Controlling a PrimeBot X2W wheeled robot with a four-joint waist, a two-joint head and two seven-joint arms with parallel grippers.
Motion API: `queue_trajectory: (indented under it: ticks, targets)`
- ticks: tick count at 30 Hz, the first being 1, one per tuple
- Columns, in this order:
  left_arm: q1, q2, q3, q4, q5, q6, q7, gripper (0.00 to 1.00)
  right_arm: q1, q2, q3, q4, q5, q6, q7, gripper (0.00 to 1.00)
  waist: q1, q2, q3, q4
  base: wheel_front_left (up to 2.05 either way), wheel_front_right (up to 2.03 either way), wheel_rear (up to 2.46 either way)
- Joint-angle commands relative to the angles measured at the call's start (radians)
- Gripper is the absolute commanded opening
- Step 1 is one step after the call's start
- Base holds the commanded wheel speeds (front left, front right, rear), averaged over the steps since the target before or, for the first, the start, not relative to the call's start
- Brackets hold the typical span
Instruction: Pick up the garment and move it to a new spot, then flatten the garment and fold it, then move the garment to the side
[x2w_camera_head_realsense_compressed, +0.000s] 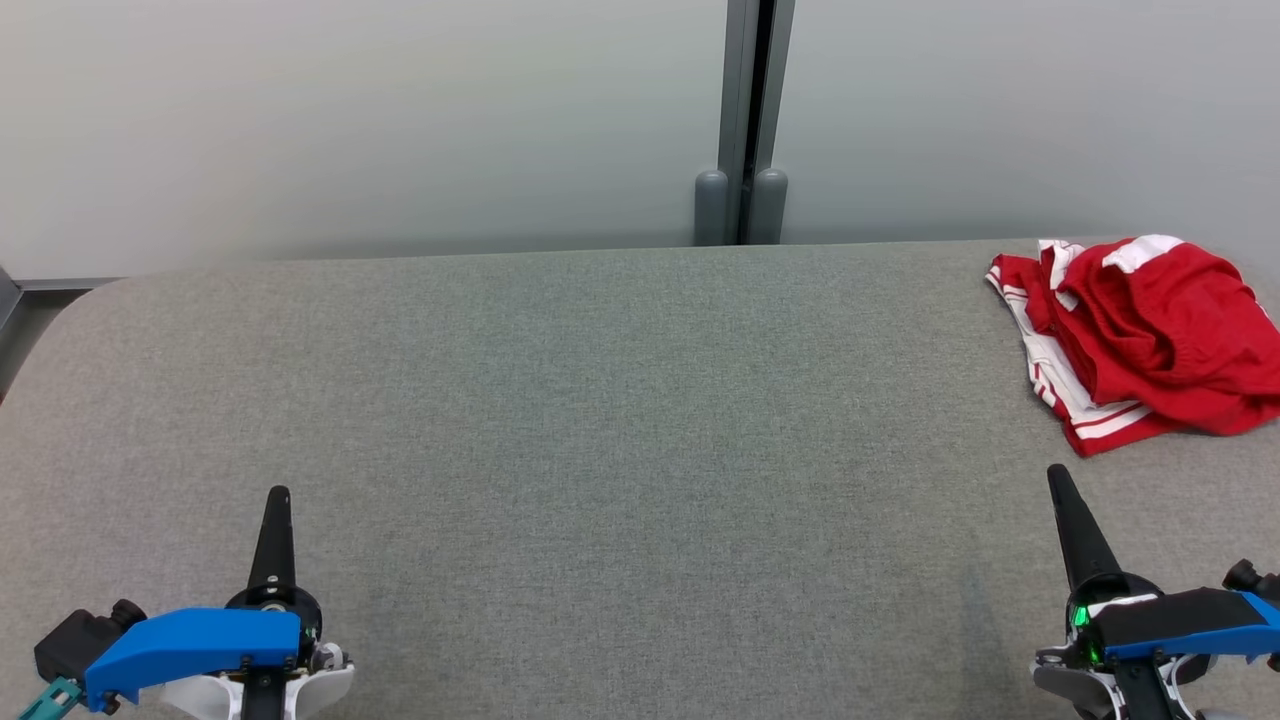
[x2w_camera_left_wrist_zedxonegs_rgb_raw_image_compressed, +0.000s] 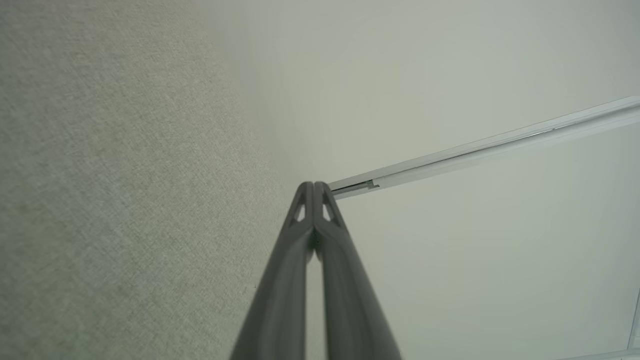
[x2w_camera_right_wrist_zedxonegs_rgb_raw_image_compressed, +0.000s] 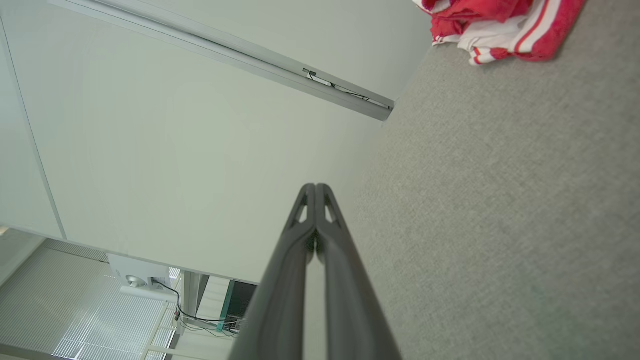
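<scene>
Garment (x2w_camera_head_realsense_compressed: 1140, 340) lies crumpled at the far right of the table (x2w_camera_head_realsense_compressed: 600, 400). Left gripper (x2w_camera_head_realsense_compressed: 277, 493) and right gripper (x2w_camera_head_realsense_compressed: 1056, 472): both clenched, empty.

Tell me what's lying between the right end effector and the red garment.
Only bare grey surface; the right end effector sits apart from the garment, as the head view shows.
</scene>
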Motion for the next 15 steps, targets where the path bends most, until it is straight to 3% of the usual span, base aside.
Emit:
queue_trajectory:
  ticks: [1,15]
  targets:
    - [-0.018,0.002,0.008,-0.01,-0.03,-0.01,0.008,0.0,-0.022,-0.006,-0.004,-0.002,0.032,0.0,0.006,0.0,0.0,0.0,-0.001,0.0,0.0,0.0,0.0]
    - [-0.025,0.002,0.016,-0.013,-0.154,-0.012,0.038,0.0,-0.025,-0.006,-0.01,0.013,0.154,0.0,0.028,0.0,0.0,0.0,-0.009,-0.002,0.0,0.0,0.0]
